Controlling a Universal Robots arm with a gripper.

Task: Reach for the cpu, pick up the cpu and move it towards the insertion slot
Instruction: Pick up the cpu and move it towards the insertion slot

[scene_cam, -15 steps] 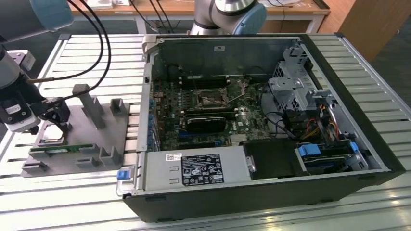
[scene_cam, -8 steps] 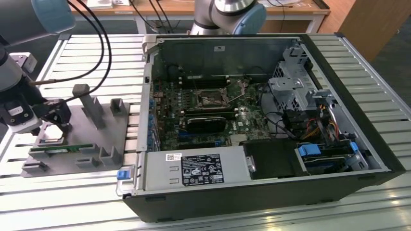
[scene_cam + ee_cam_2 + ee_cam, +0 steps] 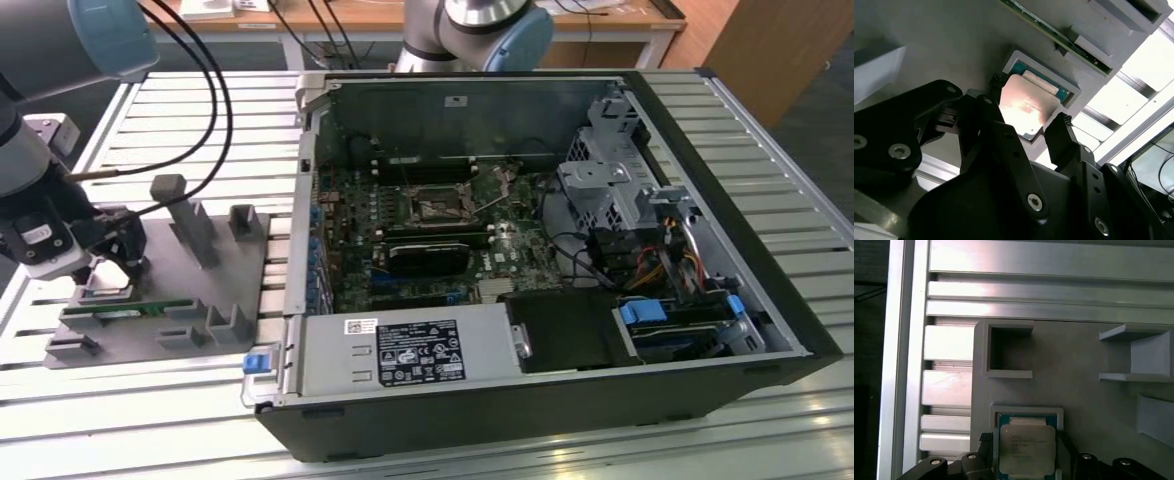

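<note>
Beneath the hand [image 3: 1029,101], one cpu [image 3: 1026,447]

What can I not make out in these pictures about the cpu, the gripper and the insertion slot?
- First wrist view: the picture's edge cuts off one side of the cpu.
- Second wrist view: glare washes out the top of the cpu.
- Exterior view: the gripper hides the cpu's pocket in the grey tray.
- Exterior view: the insertion slot is too small to tell whether its frame is open.
</note>
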